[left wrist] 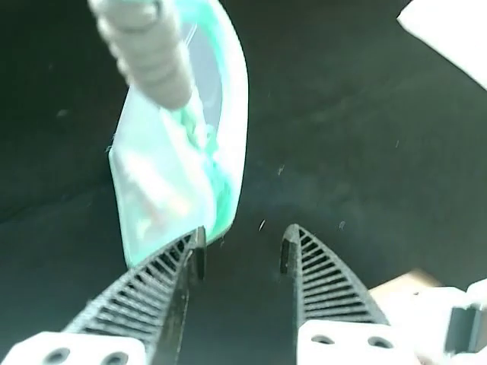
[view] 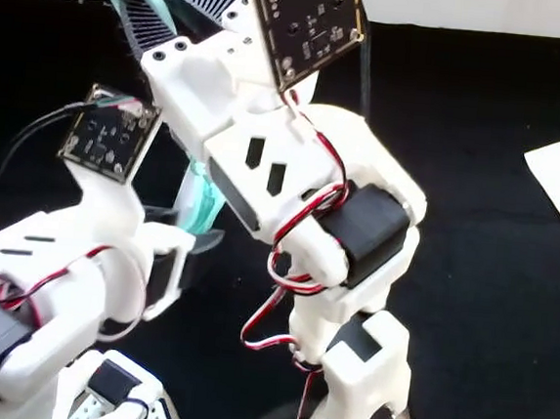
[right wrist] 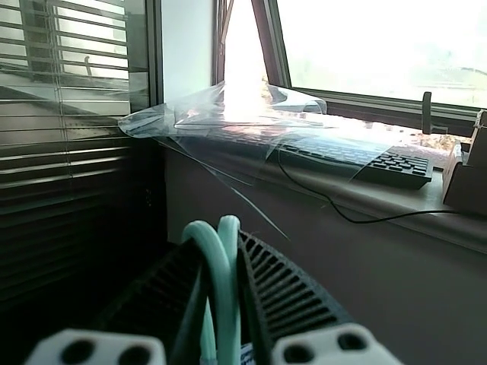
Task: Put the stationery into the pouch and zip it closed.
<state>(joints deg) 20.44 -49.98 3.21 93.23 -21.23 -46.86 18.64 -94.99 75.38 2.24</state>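
**A:** What are the two claws doing right now?

**B:** On my feed the right gripper [right wrist: 219,245] is clamped tight on the teal pouch [right wrist: 226,304], with a fold of its rim pinched between the jaws. The left gripper [left wrist: 242,247] is spread wide with nothing between the jaws.

**A:** And where's the pouch from the left one?

**B:** It's hanging just ahead of the jaws, with its lower edge right at one tip. I can't tell if it's touching. The black table [left wrist: 365,152] is beyond.

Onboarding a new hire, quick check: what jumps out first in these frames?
The teal pouch hangs above the black table, its edge pinched in the right gripper. The left gripper sits open beside the pouch's lower corner. In the high view two white arms crowd the foreground.
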